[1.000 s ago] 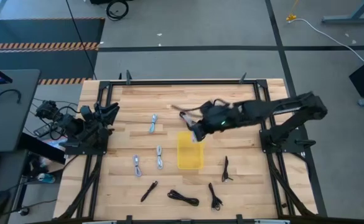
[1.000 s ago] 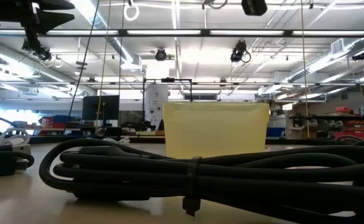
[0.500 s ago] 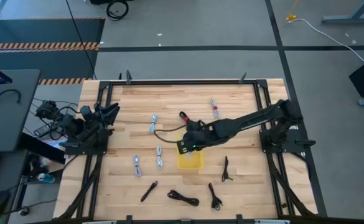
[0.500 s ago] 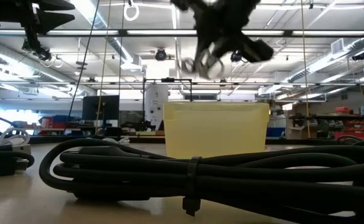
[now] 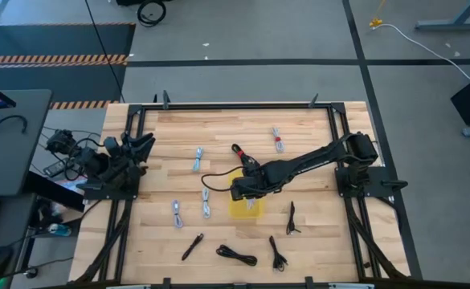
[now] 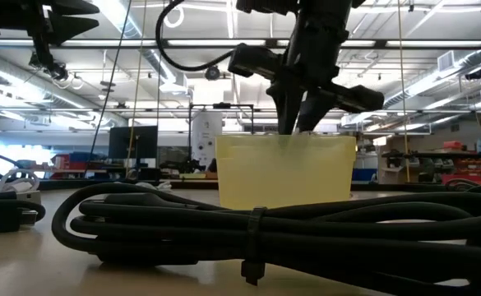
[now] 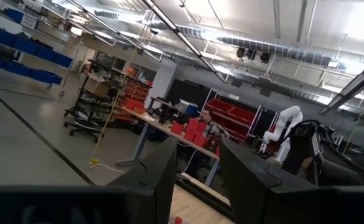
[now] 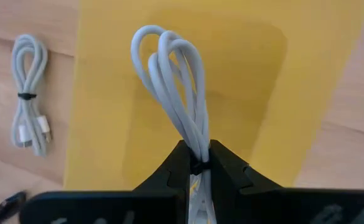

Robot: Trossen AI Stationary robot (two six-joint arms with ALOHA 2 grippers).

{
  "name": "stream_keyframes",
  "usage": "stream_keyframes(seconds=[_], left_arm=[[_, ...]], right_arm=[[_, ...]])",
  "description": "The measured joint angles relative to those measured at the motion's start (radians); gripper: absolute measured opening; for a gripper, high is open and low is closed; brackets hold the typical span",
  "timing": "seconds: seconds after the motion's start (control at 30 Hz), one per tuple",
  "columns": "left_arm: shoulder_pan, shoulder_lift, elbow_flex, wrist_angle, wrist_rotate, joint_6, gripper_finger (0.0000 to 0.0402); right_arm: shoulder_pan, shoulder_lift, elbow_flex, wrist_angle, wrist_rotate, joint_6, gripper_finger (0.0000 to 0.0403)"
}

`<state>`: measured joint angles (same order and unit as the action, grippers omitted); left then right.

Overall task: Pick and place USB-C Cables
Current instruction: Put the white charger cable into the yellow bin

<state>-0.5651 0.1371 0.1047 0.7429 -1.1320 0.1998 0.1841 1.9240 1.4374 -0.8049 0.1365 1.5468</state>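
My right gripper (image 8: pixel 199 163) pinches a white cable (image 8: pixel 175 87), loops pointing down into the yellow bin (image 8: pixel 294 93) on the wooden table (image 5: pixel 315 120).

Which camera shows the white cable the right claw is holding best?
The right wrist view: the white cable loops out of the right claw over the yellow bin. The high view hides most of it under the arm, the low view behind the bin wall; the left wrist view misses it.
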Motion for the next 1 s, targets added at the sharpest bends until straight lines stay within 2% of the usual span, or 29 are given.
stream_keyframes(seconds=[1.0], left_arm=[[0.0, 0.0, 0.001, -0.008, 0.0, 0.006, 0.013]], right_arm=[[-0.009, 0.007, 0.0, -0.057, 0.046, -0.024, 0.0037]])
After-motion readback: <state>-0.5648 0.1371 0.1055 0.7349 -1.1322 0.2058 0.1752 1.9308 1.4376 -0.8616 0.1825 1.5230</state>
